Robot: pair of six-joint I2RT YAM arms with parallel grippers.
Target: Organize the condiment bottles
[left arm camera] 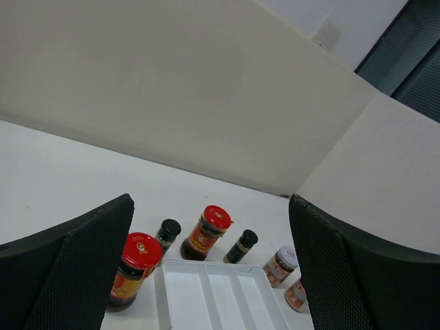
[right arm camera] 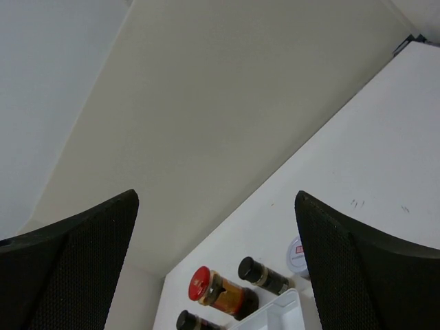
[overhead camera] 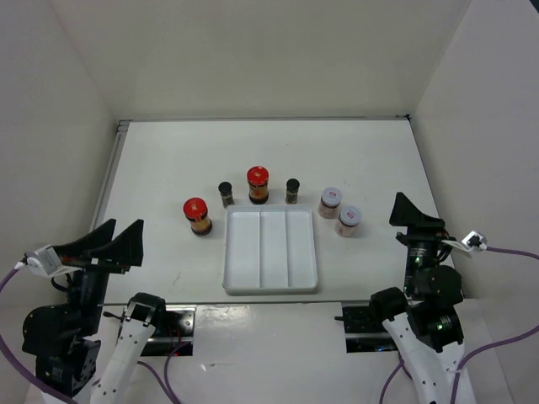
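Observation:
Six condiment bottles stand around the far end of the empty white tray (overhead camera: 271, 252). Two are red-capped jars (overhead camera: 196, 215) (overhead camera: 258, 184), two are slim dark ones with black caps (overhead camera: 226, 194) (overhead camera: 292, 190), and two are squat pinkish ones with pale lids (overhead camera: 330, 199) (overhead camera: 349, 220). My left gripper (overhead camera: 114, 238) is open and empty, near the table's front left, well short of them. My right gripper (overhead camera: 413, 212) is open and empty, right of the pinkish jars. The left wrist view shows all six, the nearest being a red-capped jar (left arm camera: 134, 271). The right wrist view shows a red-capped jar (right arm camera: 220, 292).
White walls enclose the table on the left, back and right. The tray's three sections run front to back; it shows in the left wrist view (left arm camera: 220, 299), and its corner in the right wrist view (right arm camera: 282, 313). Both arm bases sit at the near edge.

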